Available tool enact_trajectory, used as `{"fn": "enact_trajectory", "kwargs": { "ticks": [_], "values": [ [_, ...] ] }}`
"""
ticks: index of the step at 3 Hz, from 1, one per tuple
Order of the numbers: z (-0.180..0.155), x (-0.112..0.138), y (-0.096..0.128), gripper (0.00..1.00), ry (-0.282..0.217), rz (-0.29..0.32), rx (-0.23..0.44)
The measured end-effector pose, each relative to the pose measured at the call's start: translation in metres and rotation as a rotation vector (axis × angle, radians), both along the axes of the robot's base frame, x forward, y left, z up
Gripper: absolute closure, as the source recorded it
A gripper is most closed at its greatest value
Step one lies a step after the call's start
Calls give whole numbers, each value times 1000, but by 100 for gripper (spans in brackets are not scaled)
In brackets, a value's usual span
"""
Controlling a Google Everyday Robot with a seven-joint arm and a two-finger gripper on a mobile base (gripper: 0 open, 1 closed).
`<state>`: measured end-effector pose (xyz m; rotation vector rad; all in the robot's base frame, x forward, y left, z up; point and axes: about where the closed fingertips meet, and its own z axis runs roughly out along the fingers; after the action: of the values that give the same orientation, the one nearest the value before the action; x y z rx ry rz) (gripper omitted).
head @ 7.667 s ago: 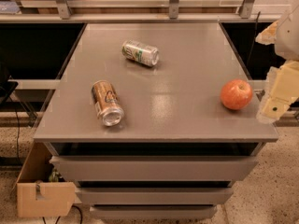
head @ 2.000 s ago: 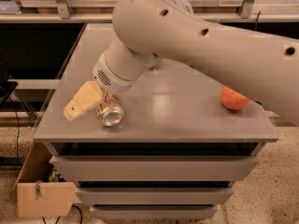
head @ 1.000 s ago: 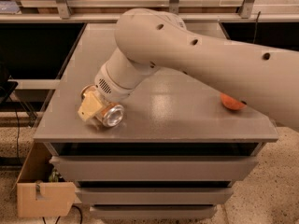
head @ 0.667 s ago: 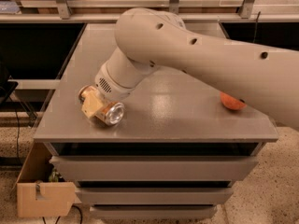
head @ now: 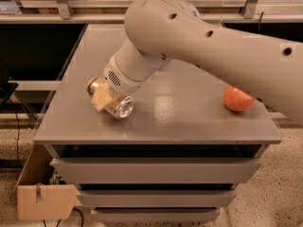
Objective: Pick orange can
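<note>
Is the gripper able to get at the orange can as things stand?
Likely yes: the gripper sits right at the orange can, which lies on its side on the table; the apple lies well away.

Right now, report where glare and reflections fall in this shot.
Camera view: the brightest glare sits on the silver end of the orange can, front left, where the gripper lies across it; a pale sheen spreads over the middle of the grey table; the apple is softly lit.

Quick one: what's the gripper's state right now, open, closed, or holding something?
Gripper: closed on the orange can, which lies on its side at the front left of the table.
</note>
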<state>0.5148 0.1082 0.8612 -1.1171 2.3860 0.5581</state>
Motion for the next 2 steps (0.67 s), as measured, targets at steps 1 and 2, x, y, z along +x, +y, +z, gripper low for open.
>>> {"fn": "enact_trajectory", "kwargs": {
  "ticks": [1,2],
  "values": [
    [22,2,-13,100,-62,11,26],
    [53,3,-25,100,-138,69,80]
  ]
}}
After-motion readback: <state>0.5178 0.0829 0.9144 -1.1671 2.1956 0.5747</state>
